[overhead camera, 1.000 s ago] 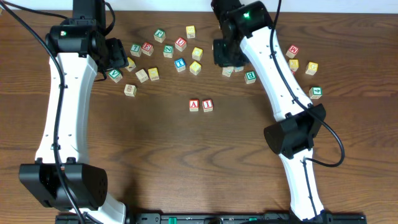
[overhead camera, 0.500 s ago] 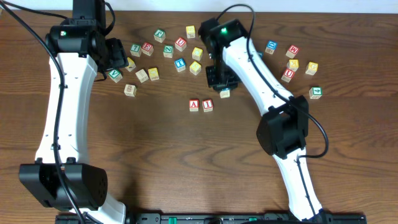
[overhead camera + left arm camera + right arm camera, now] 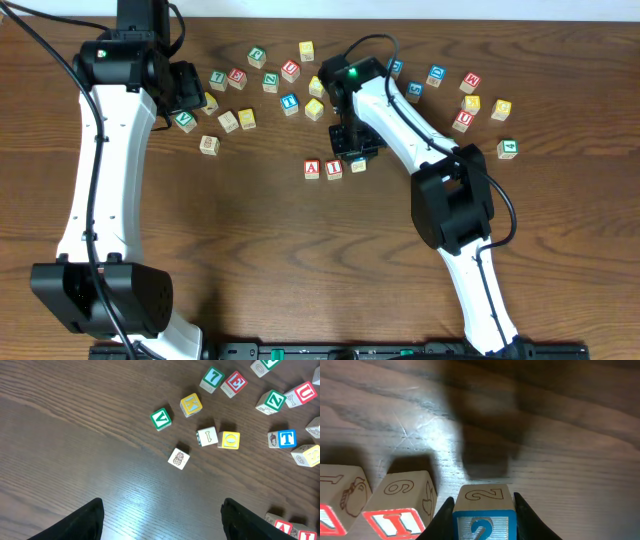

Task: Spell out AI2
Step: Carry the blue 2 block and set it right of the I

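The red A block [image 3: 312,169] and the red I block [image 3: 334,169] stand side by side at the table's middle; they also show in the right wrist view, A [image 3: 335,505] and I [image 3: 400,507]. My right gripper [image 3: 358,158] is shut on the blue 2 block [image 3: 483,515], holding it just right of the I block, with a small gap between them. In the overhead view the 2 block [image 3: 359,165] peeks out under the gripper. My left gripper [image 3: 162,522] is open and empty above bare table, at the upper left [image 3: 185,95].
Several loose letter blocks lie scattered along the far side: a group at the upper left [image 3: 240,120], some at the top middle [image 3: 290,72], others at the upper right [image 3: 470,100]. In the left wrist view a pineapple block [image 3: 178,458] lies nearest.
My right gripper has carried the 2 block from the top middle down to beside the I block. The left arm has not moved.
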Robot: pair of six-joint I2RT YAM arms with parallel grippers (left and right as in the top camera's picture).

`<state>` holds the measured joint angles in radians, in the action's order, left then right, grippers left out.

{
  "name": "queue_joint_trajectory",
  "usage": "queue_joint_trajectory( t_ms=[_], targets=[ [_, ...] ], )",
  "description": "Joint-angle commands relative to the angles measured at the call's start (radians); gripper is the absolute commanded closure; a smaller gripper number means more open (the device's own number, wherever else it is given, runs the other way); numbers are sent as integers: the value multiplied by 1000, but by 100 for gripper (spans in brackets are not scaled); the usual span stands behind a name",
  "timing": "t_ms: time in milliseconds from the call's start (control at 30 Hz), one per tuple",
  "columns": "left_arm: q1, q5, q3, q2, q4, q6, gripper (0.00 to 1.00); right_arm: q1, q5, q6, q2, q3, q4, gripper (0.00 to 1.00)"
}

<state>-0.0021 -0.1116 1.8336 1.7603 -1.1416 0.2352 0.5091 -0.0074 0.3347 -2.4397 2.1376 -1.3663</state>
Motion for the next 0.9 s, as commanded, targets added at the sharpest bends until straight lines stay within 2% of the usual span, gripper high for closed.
queue_joint_trajectory(
  t_ms=[0,467,667,867],
  targets=[
    [1,-13,6,0,-2,-5,26,3,-13,-26,-2,-13,4,81],
    [1,-13,6,0,-2,-5,26,3,-15,-25,-2,-59,17,75],
    [1,-13,6,0,-2,-5,26,3,-14,-25,-2,-59,16,62],
    [1,-13,6,0,-2,-5,26,3,-15,-25,-2,-59,16,59]
  ],
)
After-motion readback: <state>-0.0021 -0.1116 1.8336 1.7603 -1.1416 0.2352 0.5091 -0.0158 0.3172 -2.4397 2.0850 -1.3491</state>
